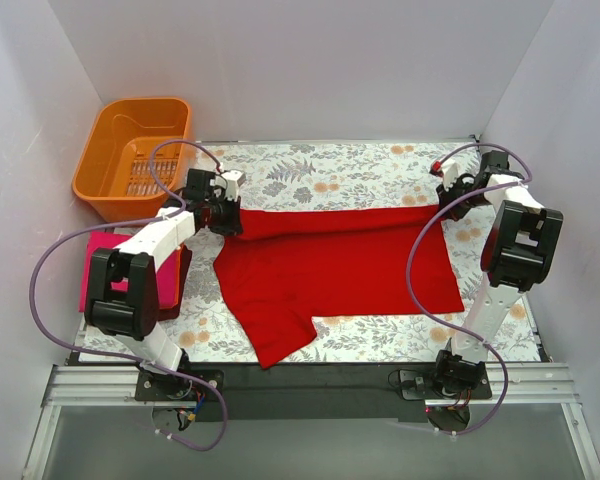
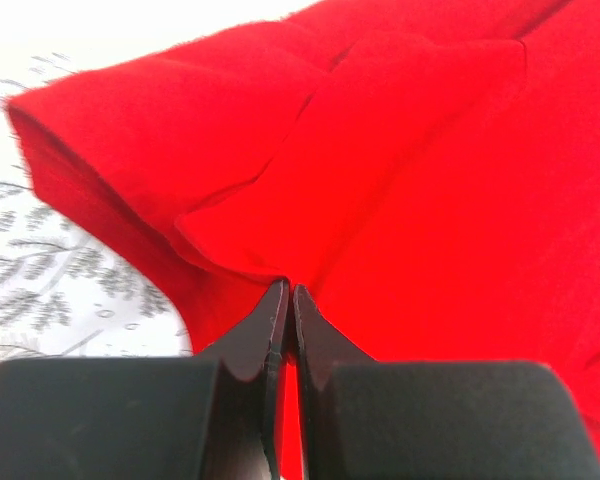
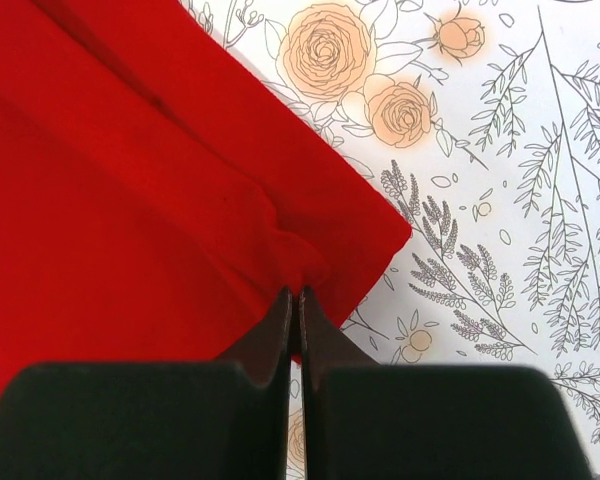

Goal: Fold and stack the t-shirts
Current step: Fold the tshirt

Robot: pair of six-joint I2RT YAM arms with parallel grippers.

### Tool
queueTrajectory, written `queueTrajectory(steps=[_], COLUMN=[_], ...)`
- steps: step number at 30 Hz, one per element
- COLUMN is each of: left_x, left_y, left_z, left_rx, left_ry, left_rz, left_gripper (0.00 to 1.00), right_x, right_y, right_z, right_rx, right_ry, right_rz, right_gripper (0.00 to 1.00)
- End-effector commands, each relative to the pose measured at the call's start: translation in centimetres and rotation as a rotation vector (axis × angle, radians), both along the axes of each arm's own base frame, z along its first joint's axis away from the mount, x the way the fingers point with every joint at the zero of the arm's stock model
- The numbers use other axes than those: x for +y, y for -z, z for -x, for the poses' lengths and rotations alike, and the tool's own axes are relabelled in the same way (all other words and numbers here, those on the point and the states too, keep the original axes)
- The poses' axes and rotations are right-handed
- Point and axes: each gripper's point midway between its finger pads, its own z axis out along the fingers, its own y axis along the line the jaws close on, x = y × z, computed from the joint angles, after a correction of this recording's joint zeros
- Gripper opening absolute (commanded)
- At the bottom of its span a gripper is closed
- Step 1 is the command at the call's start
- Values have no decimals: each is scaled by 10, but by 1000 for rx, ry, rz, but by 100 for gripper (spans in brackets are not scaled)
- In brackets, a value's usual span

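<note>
A bright red t-shirt (image 1: 330, 265) lies spread on the floral cloth, its far edge folded over toward the near side and one sleeve trailing at the front (image 1: 280, 345). My left gripper (image 1: 225, 215) is shut on the shirt's far left corner; the left wrist view shows the pinched red fold (image 2: 280, 200). My right gripper (image 1: 448, 200) is shut on the shirt's far right corner (image 3: 310, 260). A folded magenta-pink t-shirt (image 1: 100, 250) lies on a dark red one (image 1: 180, 275) at the left, under my left arm.
An orange plastic slotted basket (image 1: 135, 150) stands at the far left. The grey-and-orange floral cloth (image 1: 330, 165) covers the table. White walls close in on three sides. Purple cables loop from both arms.
</note>
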Motion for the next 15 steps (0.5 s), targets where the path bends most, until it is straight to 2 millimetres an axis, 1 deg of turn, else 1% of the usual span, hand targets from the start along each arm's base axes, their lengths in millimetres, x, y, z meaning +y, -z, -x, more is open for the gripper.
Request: queueTrajectory(steps=[1,2,4,5,6,7,8,9,10,11,12,13,15], left_x=[-5,-4,-2,-1,-2,-3,-6,-8,-6,-5,-5,-5,-5], left_y=[1,9,16,20,22,22,22,16,16,13,5,0,-10], left_z=[11,13,14,16,17,20,24,27,31,33,34,35,33], left_rx=[7,26,44,54,59,66,70,59,55,48,31,22,9], left_ry=[23,18,12,22,27,45,75,100,130,138,151,171,177], left_rz=[-6,-19,-29,-37,-32,-35,-23,-15,-29,-32,-28,-35,-30], left_gripper=[0,0,0,2,2,11,15,17,23,26,29,32,36], right_x=[-8,-8,-8,-10,-11,-11,-14,-14,-15,-15,-15,-15,-14], right_y=[-2,-1,3,5,6,7,6,6,0,-3,-5,-13,-20], right_z=[1,1,5,8,9,10,11,15,14,16,19,21,26], right_rx=[-16,-15,-5,2,5,11,12,26,19,24,30,31,31], right_ry=[-8,-9,-15,-18,-19,-21,-24,-27,-34,-40,-49,-52,-77], right_rz=[26,31,34,47,53,59,75,78,87,93,98,103,110], right_gripper=[1,1,1,4,9,13,21,25,30,36,38,38,39])
